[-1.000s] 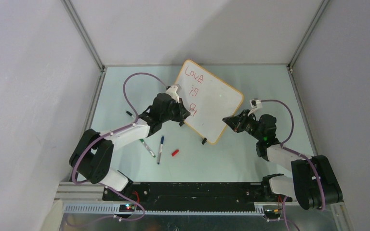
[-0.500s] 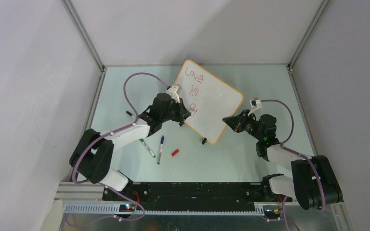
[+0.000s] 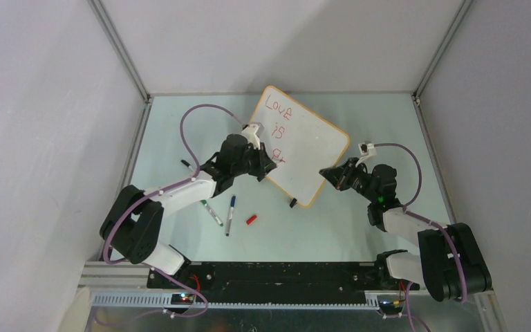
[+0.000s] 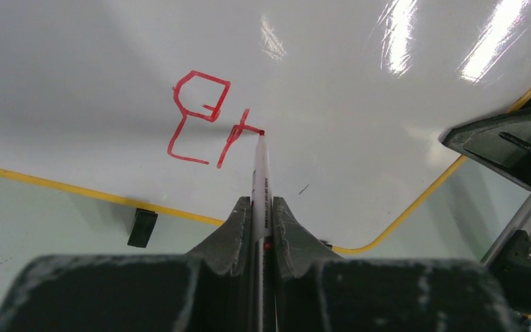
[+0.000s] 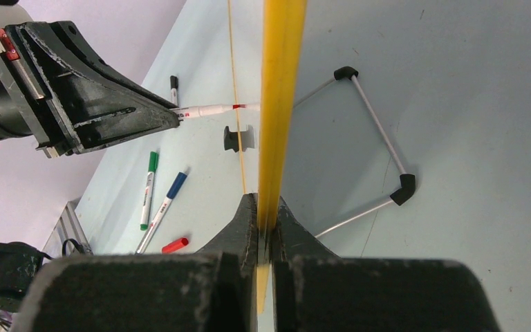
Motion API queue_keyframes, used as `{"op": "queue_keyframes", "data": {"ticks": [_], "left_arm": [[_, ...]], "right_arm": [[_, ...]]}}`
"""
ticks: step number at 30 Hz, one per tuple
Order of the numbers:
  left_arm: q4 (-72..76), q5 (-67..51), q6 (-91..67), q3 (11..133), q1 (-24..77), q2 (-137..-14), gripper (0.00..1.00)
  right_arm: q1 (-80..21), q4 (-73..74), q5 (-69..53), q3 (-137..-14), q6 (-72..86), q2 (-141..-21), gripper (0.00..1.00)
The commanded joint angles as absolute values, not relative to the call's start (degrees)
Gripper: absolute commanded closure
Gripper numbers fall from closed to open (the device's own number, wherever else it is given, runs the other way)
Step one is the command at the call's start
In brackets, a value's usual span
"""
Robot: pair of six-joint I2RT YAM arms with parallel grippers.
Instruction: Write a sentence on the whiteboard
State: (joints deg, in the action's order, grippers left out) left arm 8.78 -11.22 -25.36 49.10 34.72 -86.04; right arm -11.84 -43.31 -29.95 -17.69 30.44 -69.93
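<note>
— Starting nearest the bases: spotting a red cap (image 3: 251,219), a blue marker (image 3: 230,214) and a green marker (image 3: 212,213) lying loose on the table (image 3: 359,228).
— Next, the left gripper (image 4: 261,204): clenching a red marker (image 4: 260,173), resting its tip at the end of a fresh red stroke.
— Seeing the right gripper (image 5: 264,204) pinching the orange edge of the whiteboard (image 3: 311,145), propping it tilted mid-table.
— Reading the sentence (image 3: 280,130) farther up: "Love", "is", then two unfinished letters.
</note>
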Motion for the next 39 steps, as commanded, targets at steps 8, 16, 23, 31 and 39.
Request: {"op": "queue_keyframes", "data": {"ticks": [8, 16, 23, 31, 39], "left_arm": [[3.34, -8.6, -23.95, 50.2, 35.67, -86.0, 1.0], [-4.16, -6.17, -23.41, 52.58, 36.61, -86.13, 1.0], [-7.63, -4.21, -23.37, 54.25, 37.24, -86.37, 1.0], [2.86, -9.07, -23.07, 49.72, 37.49, -80.02, 1.0], [6.36, -10.03, -22.9, 48.33, 37.53, -79.0, 1.0]], "right_arm": [[-11.97, -41.31, -28.95, -18.7, 26.82, -69.46, 1.0], [-12.06, -41.36, -29.0, -18.72, 26.8, -69.49, 1.0], [-12.04, -41.14, -28.9, -18.74, 26.72, -69.37, 1.0], [-12.0, -41.28, -29.0, -18.71, 26.8, -69.42, 1.0], [-12.04, -41.37, -28.96, -18.71, 26.81, -69.7, 1.0]]}}
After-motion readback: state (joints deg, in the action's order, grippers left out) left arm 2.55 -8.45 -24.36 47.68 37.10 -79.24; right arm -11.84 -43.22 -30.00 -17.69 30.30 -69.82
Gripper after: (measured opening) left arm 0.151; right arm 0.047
